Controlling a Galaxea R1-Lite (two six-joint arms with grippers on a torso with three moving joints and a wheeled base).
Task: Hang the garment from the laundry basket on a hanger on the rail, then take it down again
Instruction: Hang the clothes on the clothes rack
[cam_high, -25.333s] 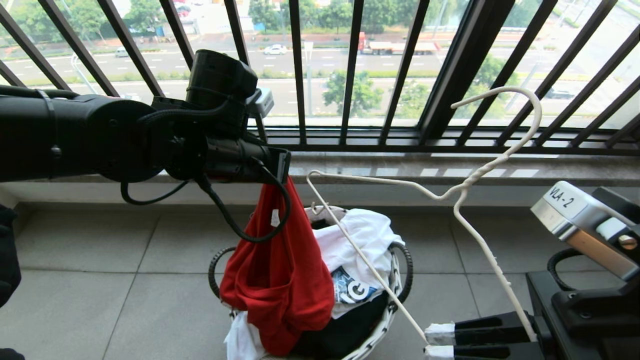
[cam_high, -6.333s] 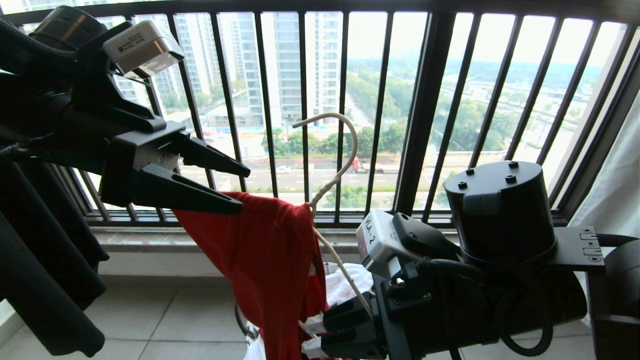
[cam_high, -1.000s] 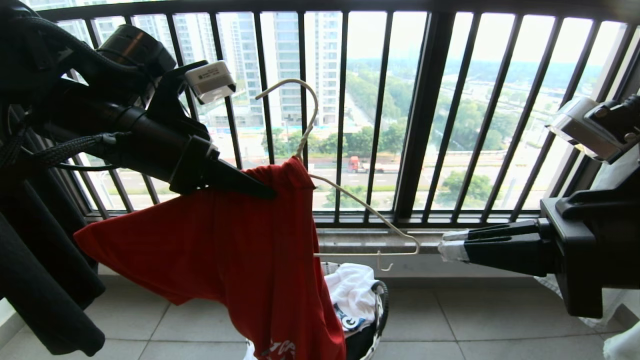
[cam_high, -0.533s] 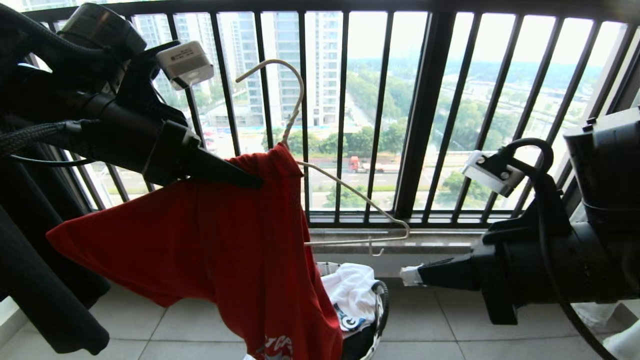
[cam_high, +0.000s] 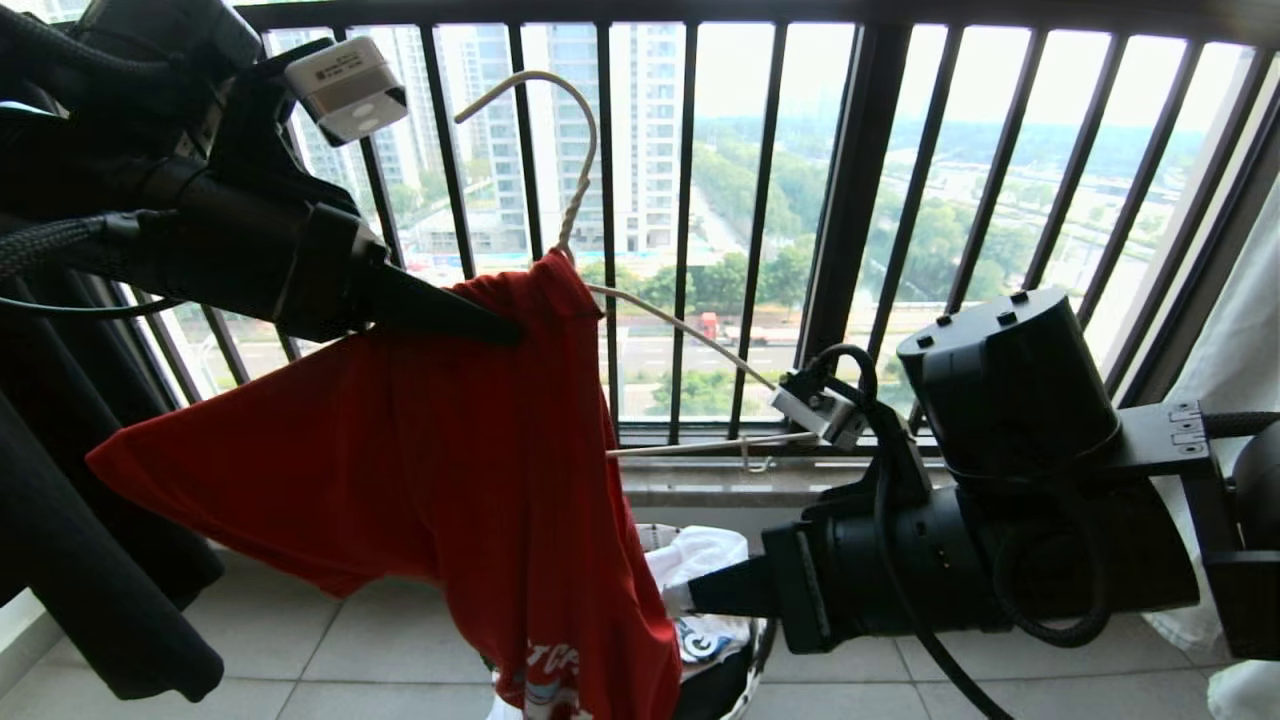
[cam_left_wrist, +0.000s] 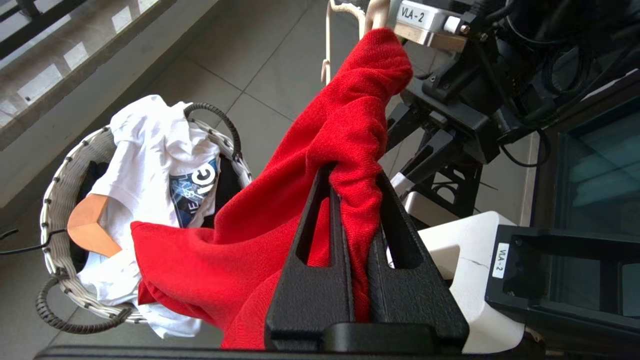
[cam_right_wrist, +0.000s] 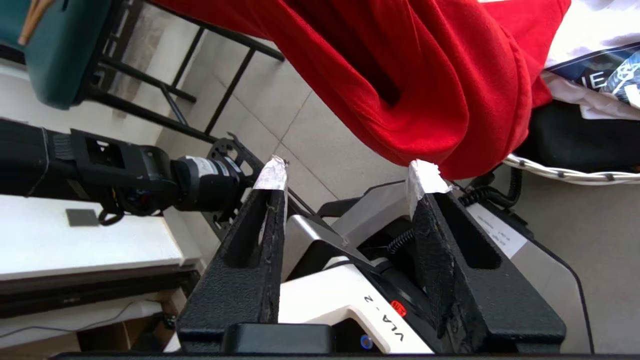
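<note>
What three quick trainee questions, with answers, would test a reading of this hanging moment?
1. True or false: the left gripper is shut on the red T-shirt.
2. The right gripper is: A open, just under the shirt; B clamped on the hanger; C inside the laundry basket.
3. Which hanger shoulder is bare, towards the robot's left or right?

Key: 1 true. 2 A. 3 right.

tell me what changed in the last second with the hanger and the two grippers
The right gripper was already off the hanger's bare end, dropped toward the red T-shirt's lower edge and stands open. The left gripper stayed shut on the shirt's shoulder and lifted it slightly. The laundry basket is unchanged.
</note>
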